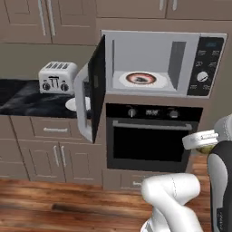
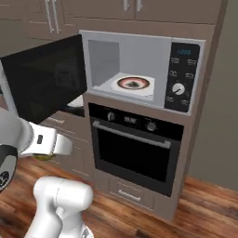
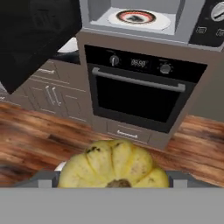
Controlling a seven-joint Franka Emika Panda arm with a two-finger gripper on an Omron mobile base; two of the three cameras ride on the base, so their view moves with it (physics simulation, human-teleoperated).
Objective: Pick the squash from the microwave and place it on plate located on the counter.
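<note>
The hand point(image 3: 114, 186) grips the ribbed yellow-green squash point(image 3: 113, 165) (stem facing the camera) below the open silver-grey microwave point(image 3: 144, 22), before the black oven point(image 3: 140, 94).

Swung-open dark-glass microwave door point(image 1: 93, 93) stands between the black oven front point(image 1: 152, 140) and the white plate point(image 1: 76, 104) at 9 o'clock.

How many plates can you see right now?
2. A ringed plate sits inside the open microwave. A plain white plate lies on the counter, partly hidden behind the microwave door. Others could be hidden.
</note>
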